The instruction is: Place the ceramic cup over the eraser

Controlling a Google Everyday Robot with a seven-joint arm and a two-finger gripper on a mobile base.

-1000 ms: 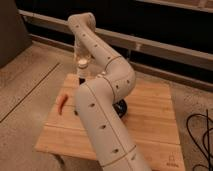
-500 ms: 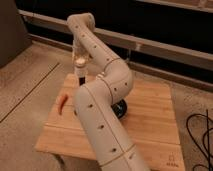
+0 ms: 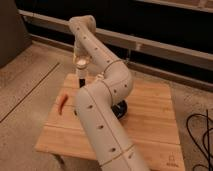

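The ceramic cup (image 3: 81,63) is small and white and sits in my gripper (image 3: 81,59) at the far left part of the wooden table (image 3: 150,125). The gripper hangs from the wrist at the top of the arm and is shut on the cup. The eraser (image 3: 81,81), a narrow black block, stands upright directly below the cup. The cup's lower edge is at or just above the eraser's top; I cannot tell if they touch.
An orange carrot-shaped thing (image 3: 62,101) lies at the table's left edge. A black bowl (image 3: 120,108) is mostly hidden behind my arm at mid-table. Black cables (image 3: 201,137) lie on the floor to the right. A dark wall with a rail runs behind.
The cup and gripper have stayed over the eraser, with at most a slight shift. Nothing else has moved.
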